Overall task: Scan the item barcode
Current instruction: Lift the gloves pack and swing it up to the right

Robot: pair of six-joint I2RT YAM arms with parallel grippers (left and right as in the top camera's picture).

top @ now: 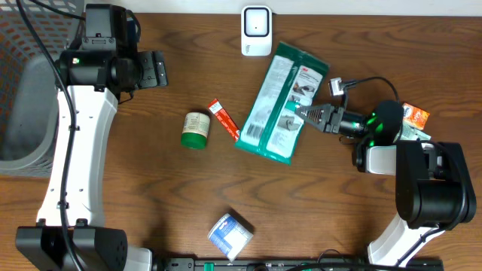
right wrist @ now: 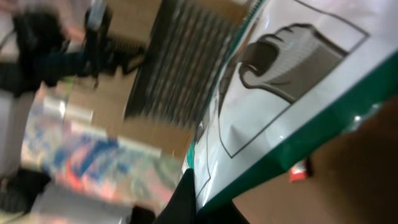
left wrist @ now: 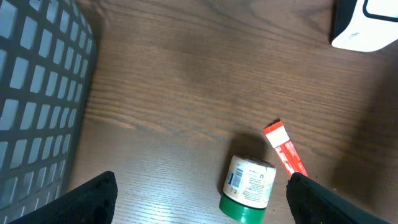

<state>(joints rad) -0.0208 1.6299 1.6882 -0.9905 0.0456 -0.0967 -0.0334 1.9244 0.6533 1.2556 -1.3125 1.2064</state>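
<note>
The item is a flat green and white pouch [top: 282, 102], held up slantwise right of the table's middle. My right gripper [top: 305, 113] is shut on the pouch's right edge. In the right wrist view the pouch [right wrist: 292, 81] fills the upper right, pinched between the dark fingers [right wrist: 186, 199] at the bottom. A barcode shows on the pouch's visible face. The white scanner [top: 256, 30] stands at the back edge, just up and left of the pouch. My left gripper [top: 158, 69] hangs open at the back left, holding nothing. Its fingertips [left wrist: 93, 199] stand wide apart.
A green-lidded jar [top: 196, 129] lies on its side next to a red tube [top: 223, 119], left of the pouch. A blue and white box [top: 230, 235] sits near the front edge. A grey mesh basket [top: 22, 83] stands at the far left. An orange packet [top: 416, 117] lies at the far right.
</note>
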